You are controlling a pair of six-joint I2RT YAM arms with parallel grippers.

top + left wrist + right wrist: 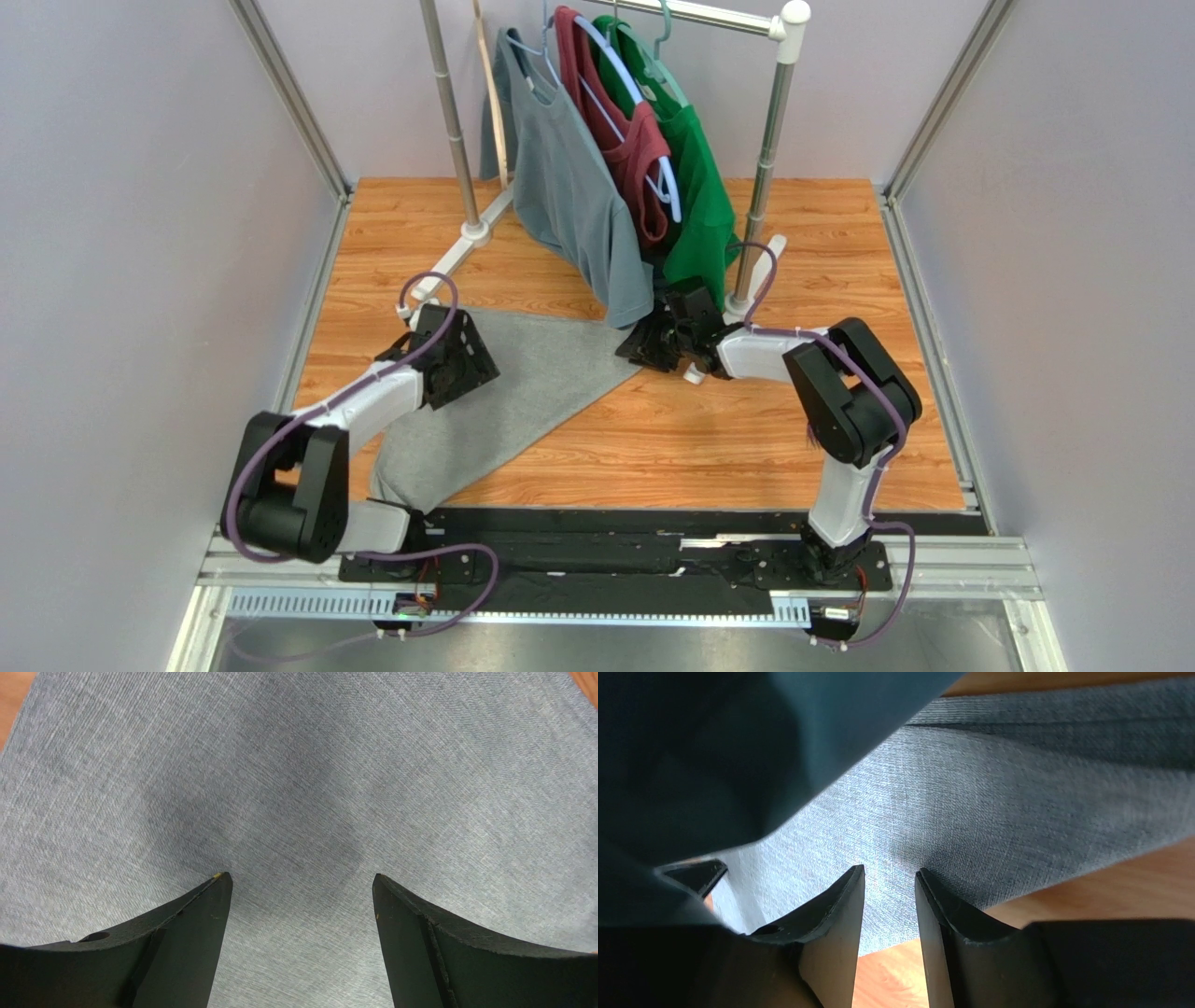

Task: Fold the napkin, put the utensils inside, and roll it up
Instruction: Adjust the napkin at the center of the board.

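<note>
The grey napkin (526, 385) lies spread flat on the wooden table, one corner pointing right and one toward the near edge. My left gripper (470, 353) hovers open over its left part; in the left wrist view the napkin (295, 777) fills the picture beyond the wide-apart gripper (300, 878). My right gripper (648, 343) is at the napkin's right corner, under the hanging grey shirt. In the right wrist view this gripper (890, 871) has a narrow gap with nothing in it, tips over the napkin's (1018, 812) edge. A purple fork is partly in view, mostly hidden behind my right arm.
A clothes rack (765, 154) stands at the back with a grey shirt (568, 182), a red shirt (624, 133) and a green shirt (694, 154) on hangers. The grey shirt's hem (703, 756) hangs right over my right gripper. Frame posts line both sides.
</note>
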